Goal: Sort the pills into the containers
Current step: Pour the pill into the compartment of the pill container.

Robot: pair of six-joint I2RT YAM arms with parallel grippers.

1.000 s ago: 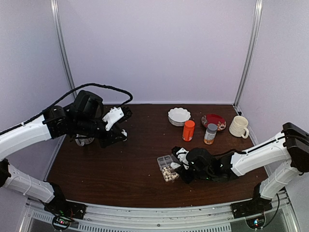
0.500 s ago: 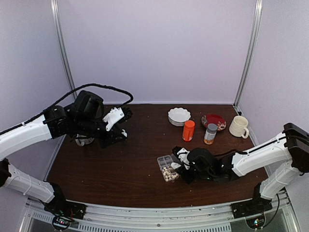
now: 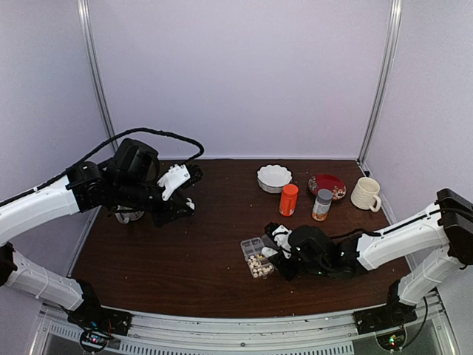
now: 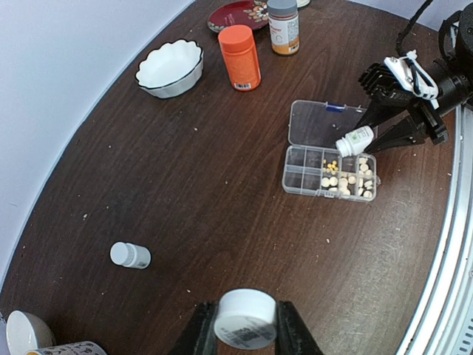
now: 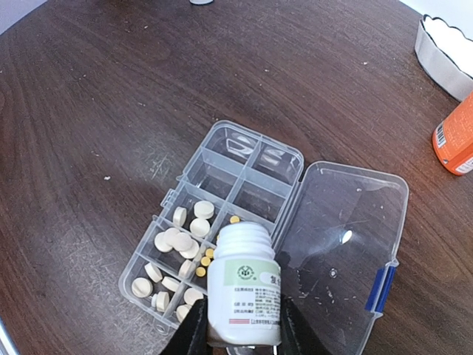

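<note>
Gripping a white bottle, mouth toward the organizer cells: right claw; left claw, a cap.

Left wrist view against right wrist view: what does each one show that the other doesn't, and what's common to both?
Only the left wrist view: the left gripper shut on a round white cap, a small white bottle lying on the table, the grey-capped bottle and the red plate. Only the right wrist view: no new object, just close-up label print on the tipped bottle. Both: the right gripper holding that bottle over the organizer box, its lid open, pills inside, the orange bottle, the white bowl.
</note>
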